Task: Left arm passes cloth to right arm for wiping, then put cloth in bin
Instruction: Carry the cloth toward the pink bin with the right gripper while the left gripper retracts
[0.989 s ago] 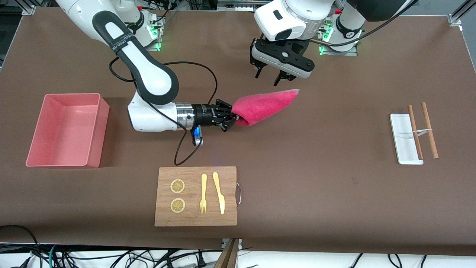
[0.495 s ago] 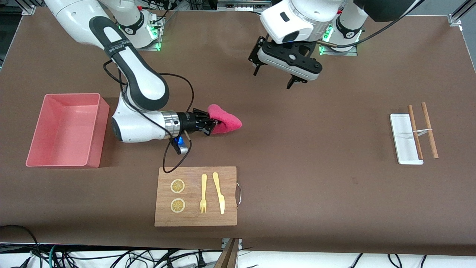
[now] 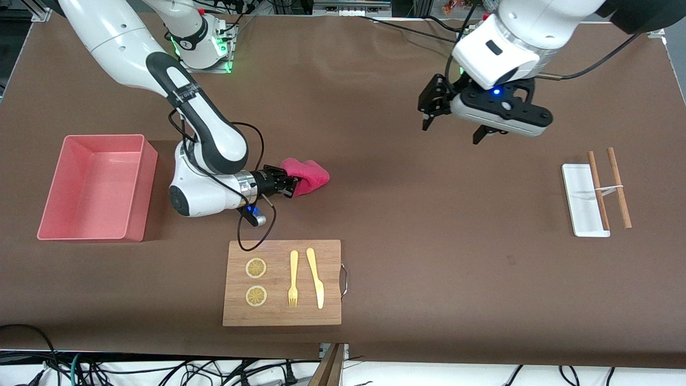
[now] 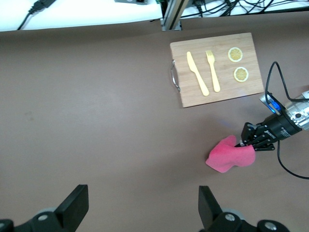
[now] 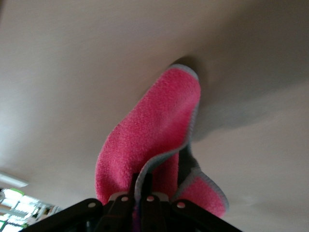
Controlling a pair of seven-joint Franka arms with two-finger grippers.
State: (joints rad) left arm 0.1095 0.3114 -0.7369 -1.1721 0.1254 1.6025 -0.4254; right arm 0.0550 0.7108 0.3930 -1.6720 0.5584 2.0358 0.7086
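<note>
The magenta-pink cloth point(image 3: 305, 176) is held bunched over the brown table, its end pinched in my right gripper point(image 3: 292, 185), which is shut on it and low over the table. In the right wrist view the cloth point(image 5: 154, 140) folds up from the shut fingertips point(image 5: 136, 186), grey edge showing. My left gripper point(image 3: 455, 126) is open and empty, raised over the table toward the left arm's end. The left wrist view shows its fingers point(image 4: 75, 205) wide apart, with the cloth point(image 4: 229, 155) far off. The salmon-pink bin point(image 3: 96, 187) stands at the right arm's end.
A wooden cutting board point(image 3: 282, 282) with a fork, a knife and two lemon slices lies nearer the front camera than the cloth. A white tray point(image 3: 583, 201) and two wooden sticks point(image 3: 616, 187) lie at the left arm's end.
The right gripper has pulled the cloth down toward the bin's end, and the cloth has gone from stretched out to bunched. The left gripper has swung away toward the left arm's end.
</note>
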